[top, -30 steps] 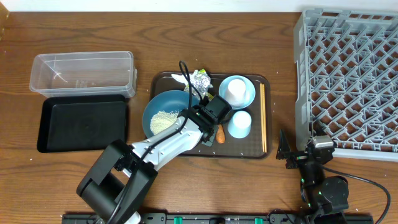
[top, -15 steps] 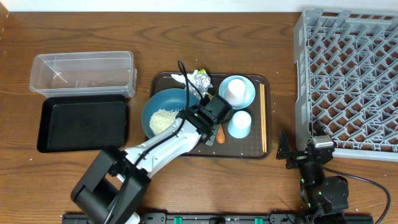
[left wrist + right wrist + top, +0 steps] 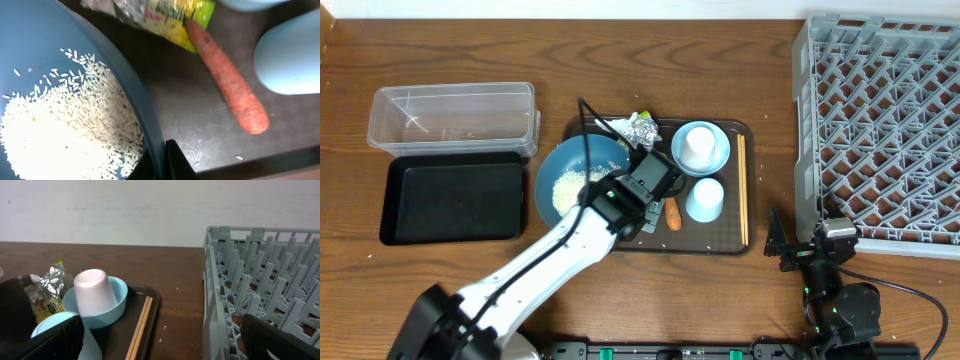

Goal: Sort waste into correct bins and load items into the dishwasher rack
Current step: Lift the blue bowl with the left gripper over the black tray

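The left gripper (image 3: 161, 159) is clamped on the rim of the large dark-blue round bowl (image 3: 555, 165), one finger inside and one outside, with loose white rice (image 3: 65, 130) heaped in it. The bowl overhangs the left edge of the brown serving tray (image 3: 720, 245), near the clear plastic tub (image 3: 455, 118) and the shallow black tray (image 3: 455, 200).

By the look of it, sorting has barely begun. Both bins appear empty, as does the grey lattice dishwasher rack (image 3: 880, 130). On the serving tray lie the orange carrot-like stick (image 3: 227, 85), the yellow-green wrapper (image 3: 175, 17), the crumpled silver foil (image 3: 642, 128), the small pale-blue bowl (image 3: 720, 152) holding an upturned white cup (image 3: 696, 146), a pale-blue cup (image 3: 706, 198) and thin wooden chopsticks (image 3: 742, 190).

The right gripper (image 3: 162, 340) sits by the rack, jaws spread wide and holding nothing.

From above the arm hides the grip (the wrist view cuts off most of both fingers). The paper scrap is hard to pick out, and the rack runs out of frame.
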Tool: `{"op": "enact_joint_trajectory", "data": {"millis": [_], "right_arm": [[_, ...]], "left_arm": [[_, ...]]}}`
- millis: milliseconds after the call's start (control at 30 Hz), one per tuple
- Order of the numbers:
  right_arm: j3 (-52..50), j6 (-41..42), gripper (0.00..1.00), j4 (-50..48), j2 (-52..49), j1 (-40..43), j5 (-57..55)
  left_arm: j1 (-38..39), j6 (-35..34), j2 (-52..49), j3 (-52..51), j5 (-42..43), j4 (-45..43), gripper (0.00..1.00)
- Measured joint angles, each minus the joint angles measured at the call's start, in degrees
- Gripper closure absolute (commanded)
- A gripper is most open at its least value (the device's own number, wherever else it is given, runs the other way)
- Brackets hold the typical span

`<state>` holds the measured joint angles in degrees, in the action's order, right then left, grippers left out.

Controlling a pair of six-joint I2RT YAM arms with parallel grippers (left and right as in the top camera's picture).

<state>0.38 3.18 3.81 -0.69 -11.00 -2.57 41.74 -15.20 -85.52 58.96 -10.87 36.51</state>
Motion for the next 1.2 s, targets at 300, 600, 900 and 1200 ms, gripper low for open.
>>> {"op": "enact_joint_trajectory", "data": {"millis": [300, 600, 900, 1200], "right_arm": [[0.00, 0.00, 0.01, 0.00, 0.00, 0.00, 0.00], [0.00, 0.00, 0.01, 0.00, 0.00, 0.00, 0.00], [0.00, 0.00, 0.01, 0.00, 0.00, 0.00, 0.00], [0.00, 0.00, 0.01, 0.00, 0.00, 0.00, 0.00]], "left_arm": [[-0.70, 3.63, 5.44, 0.00, -0.35, 0.28, 0.94], [-11.78, 6.34, 5.90, 0.00, -0.70, 0.33, 0.94], [-19.74, 8.07, 5.90, 0.00, 1.36, -3.39, 0.94], [-31.65, 8.72, 5.90, 0.00, 7.15, -8.85, 0.94]]}}
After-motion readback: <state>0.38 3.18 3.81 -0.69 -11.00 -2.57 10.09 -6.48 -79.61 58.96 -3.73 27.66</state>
